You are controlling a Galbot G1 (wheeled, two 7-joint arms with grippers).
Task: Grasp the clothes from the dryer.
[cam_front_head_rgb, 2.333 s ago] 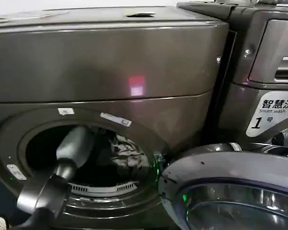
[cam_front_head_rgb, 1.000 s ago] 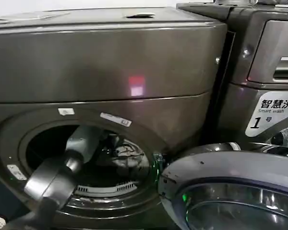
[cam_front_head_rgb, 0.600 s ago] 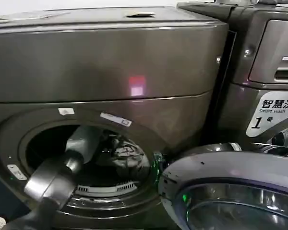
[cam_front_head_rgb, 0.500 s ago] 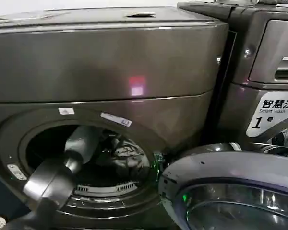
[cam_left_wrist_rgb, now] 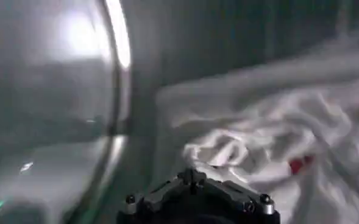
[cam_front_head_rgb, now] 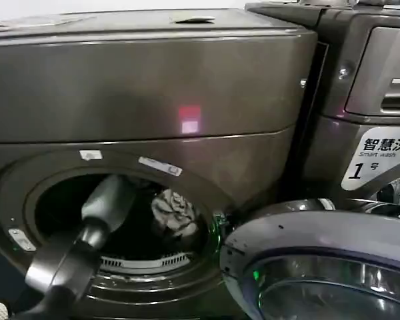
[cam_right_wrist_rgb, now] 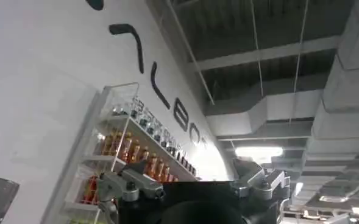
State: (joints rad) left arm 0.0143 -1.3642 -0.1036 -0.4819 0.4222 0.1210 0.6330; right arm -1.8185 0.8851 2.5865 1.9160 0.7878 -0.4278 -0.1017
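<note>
The dryer (cam_front_head_rgb: 147, 87) is the big bronze-grey machine in front of me, and its round porthole (cam_front_head_rgb: 120, 220) stands open. My left arm (cam_front_head_rgb: 103, 203) reaches through the porthole into the dark drum. The clothes (cam_front_head_rgb: 175, 208) hang there as a small bunched wad of grey-white fabric beside the arm's far end. In the left wrist view the clothes (cam_left_wrist_rgb: 258, 140) are pale crumpled cloth with a red spot, pressed against my left gripper (cam_left_wrist_rgb: 191, 176), whose fingers are shut together with fabric gathered at their tips. My right gripper (cam_right_wrist_rgb: 194, 182) points up at a ceiling, fingers apart and holding nothing.
The dryer's grey-rimmed glass door (cam_front_head_rgb: 320, 267) swings out low on the right, close to the porthole. A second machine (cam_front_head_rgb: 367, 100) with a white "1" label stands at the right. The drum's curved metal wall (cam_left_wrist_rgb: 57, 91) lies close beside the left gripper.
The left arm still reaches in through the porthole, about where it was. The clothes have gone from a spread heap to a tighter, raised wad.
</note>
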